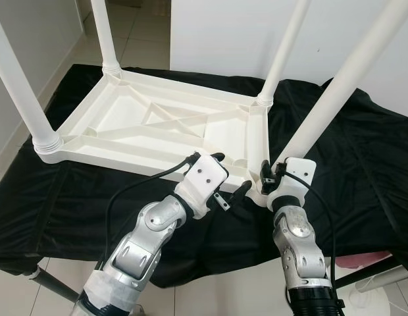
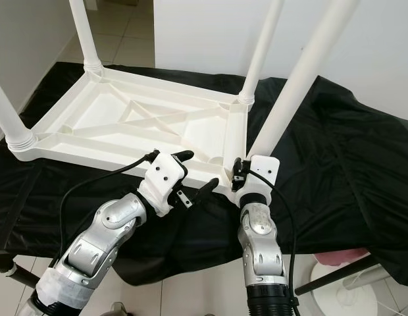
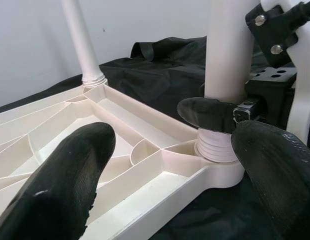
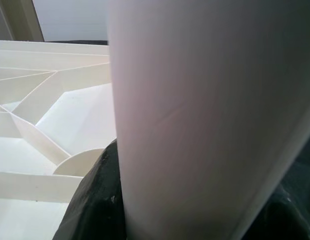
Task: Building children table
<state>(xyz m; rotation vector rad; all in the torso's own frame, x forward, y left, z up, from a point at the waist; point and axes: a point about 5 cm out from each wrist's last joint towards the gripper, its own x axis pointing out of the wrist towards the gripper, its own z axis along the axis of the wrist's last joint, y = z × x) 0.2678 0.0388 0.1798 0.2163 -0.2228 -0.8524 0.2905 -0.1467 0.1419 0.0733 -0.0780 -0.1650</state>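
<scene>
A white plastic children's table (image 1: 125, 122) lies upside down on a black cloth, with its legs pointing up. My right gripper (image 1: 265, 173) is shut on the near right leg (image 1: 335, 92) just above its ribbed collar (image 3: 215, 147). In the right wrist view that leg (image 4: 205, 125) runs between the black fingers (image 4: 92, 200). My left gripper (image 1: 233, 172) is open at the table's near rim, close beside the same corner. Its two fingertips (image 3: 60, 190) straddle the rim without touching it. The other legs (image 1: 20, 85) stand in their sockets.
The black cloth (image 1: 362, 151) covers a low stand with tiled floor around it. A white wall rises behind on the right. A pink object (image 1: 368, 260) and a white round one (image 2: 349, 289) sit on the floor at the near right.
</scene>
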